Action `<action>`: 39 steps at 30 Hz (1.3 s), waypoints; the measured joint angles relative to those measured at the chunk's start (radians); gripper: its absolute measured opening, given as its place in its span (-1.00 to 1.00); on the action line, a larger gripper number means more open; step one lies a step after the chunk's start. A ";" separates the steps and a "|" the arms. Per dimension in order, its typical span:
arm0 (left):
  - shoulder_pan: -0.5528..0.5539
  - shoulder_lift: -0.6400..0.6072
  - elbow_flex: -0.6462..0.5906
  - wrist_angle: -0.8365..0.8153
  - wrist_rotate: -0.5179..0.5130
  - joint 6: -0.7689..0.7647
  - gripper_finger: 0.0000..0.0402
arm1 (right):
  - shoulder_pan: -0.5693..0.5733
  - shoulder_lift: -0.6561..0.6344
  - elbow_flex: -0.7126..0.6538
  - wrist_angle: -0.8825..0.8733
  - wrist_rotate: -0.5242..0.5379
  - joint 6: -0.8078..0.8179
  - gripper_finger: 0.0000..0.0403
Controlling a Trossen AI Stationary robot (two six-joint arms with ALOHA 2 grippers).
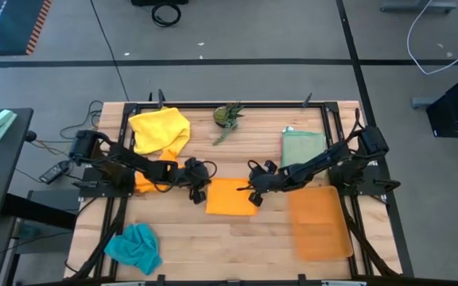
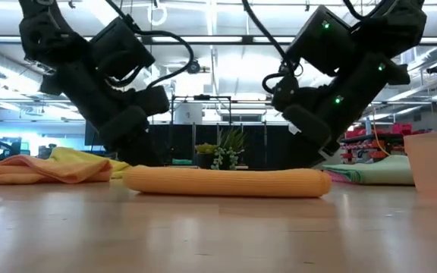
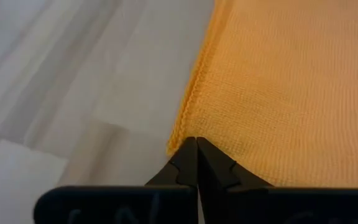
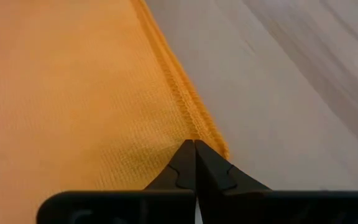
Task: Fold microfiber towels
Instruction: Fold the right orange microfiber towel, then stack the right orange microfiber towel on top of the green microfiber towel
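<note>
**Both grippers were shut at the folded orange towel's sides, ready to let go**

The step in hand looked like the end of a fold on the orange towel (image 1: pixel 230 196), which lay flat in the middle of the table (image 1: pixel 237 246). The left gripper (image 1: pixel 198 191) had its fingers pressed together on the towel's left edge, and the right gripper (image 1: pixel 255 193) did the same on the right edge. In the left wrist view the fingertips (image 3: pixel 196 148) met right at the stitched hem of the cloth, the weave spreading away beyond them. The right wrist view matched: tips (image 4: pixel 194 149) closed on the hem, cloth to one side and bare wood to the other. How much fabric sat between the fingers could not be told, though the tips touched the hem in both views.

From the low view the towel (image 2: pixel 226 182) showed as a long low roll between the two arms, close under each gripper.

The next move probably called for both grippers to open, leaving the folded towel as it lay. An uneven release would likely skew the fold, and a shallow pinch could let the hem slip.

Other towels waited apart from the grippers: a yellow one (image 1: pixel 160 129) behind the left arm, a teal one (image 1: pixel 135 247) near the front left corner, a pale green one (image 1: pixel 302 147) behind the right arm.
</note>
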 joint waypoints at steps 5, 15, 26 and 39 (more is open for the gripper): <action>0.004 -0.114 0.018 -0.027 0.002 0.063 -0.92 | 0.000 -0.087 0.017 -0.053 -0.009 -0.024 -0.99; -0.059 -0.312 0.046 -0.137 0.009 -0.001 -0.94 | -0.019 -0.265 0.022 -0.158 -0.076 -0.061 -0.97; -0.222 0.016 0.066 0.046 0.013 -0.135 -0.97 | -0.039 -0.038 0.024 -0.103 -0.251 -0.074 -0.99; -0.132 -0.127 0.116 -0.075 0.015 -0.365 -0.85 | -0.026 -0.217 0.038 -0.202 -0.186 0.116 -0.88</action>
